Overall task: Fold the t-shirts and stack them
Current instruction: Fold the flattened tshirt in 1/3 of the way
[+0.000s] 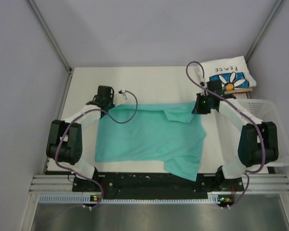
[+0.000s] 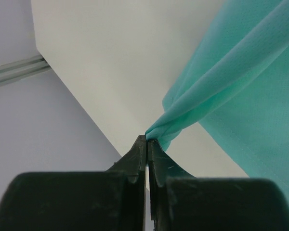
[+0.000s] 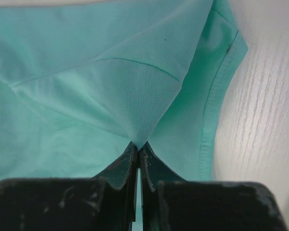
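The teal t-shirt (image 1: 149, 137) lay spread mid-desk: limp, probably light, best held by its corners. The left end effector (image 2: 148, 140) and right end effector (image 3: 138, 144) each pinched a far corner; the daisy t-shirt (image 1: 229, 74) sat at the desk's far right corner.

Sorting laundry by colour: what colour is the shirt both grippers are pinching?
Plain teal-green shirt, clearest in the right wrist view.

I see the teal t-shirt (image 3: 86, 96) as matt, fine-meshed knit cloth; the table (image 3: 265, 120) looks matt white woodgrain.
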You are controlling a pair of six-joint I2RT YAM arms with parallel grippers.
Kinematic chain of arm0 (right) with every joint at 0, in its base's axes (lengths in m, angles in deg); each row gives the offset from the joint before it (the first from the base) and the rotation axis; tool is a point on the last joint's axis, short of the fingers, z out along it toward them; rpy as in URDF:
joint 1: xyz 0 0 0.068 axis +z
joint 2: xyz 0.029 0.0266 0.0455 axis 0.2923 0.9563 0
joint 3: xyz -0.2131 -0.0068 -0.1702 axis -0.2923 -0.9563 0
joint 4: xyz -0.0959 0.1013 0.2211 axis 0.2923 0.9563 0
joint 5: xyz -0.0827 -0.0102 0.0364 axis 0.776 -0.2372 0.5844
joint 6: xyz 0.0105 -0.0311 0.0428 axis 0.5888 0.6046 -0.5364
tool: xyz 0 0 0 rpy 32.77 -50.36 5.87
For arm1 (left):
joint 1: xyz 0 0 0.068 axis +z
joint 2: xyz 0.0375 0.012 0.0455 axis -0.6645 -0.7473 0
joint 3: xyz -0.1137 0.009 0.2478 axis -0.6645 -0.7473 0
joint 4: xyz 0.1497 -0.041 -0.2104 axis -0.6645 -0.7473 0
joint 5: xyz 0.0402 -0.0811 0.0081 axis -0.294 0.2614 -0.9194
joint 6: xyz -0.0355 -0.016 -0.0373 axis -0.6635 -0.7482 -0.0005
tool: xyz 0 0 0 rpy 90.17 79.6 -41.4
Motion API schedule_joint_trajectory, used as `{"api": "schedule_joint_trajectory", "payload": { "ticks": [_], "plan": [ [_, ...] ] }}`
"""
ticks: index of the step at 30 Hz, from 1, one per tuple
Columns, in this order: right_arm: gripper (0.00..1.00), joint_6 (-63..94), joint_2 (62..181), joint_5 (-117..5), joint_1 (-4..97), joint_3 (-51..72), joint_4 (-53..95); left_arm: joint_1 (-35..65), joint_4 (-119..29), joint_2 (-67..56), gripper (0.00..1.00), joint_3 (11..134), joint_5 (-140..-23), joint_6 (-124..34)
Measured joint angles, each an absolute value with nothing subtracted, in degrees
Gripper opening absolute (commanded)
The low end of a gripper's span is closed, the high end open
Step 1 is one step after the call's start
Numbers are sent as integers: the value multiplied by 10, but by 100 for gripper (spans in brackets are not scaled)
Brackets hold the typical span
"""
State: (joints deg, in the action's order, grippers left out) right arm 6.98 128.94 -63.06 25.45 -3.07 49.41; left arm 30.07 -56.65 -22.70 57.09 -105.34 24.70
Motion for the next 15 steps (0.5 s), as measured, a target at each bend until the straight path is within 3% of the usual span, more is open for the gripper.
{"api": "schedule_joint_trajectory", "payload": {
  "ticks": [15],
  "plan": [
    [0, 61, 1288, -655, 254, -117, 507, 301, -588, -236, 0, 542, -1045, 260]
  ]
}}
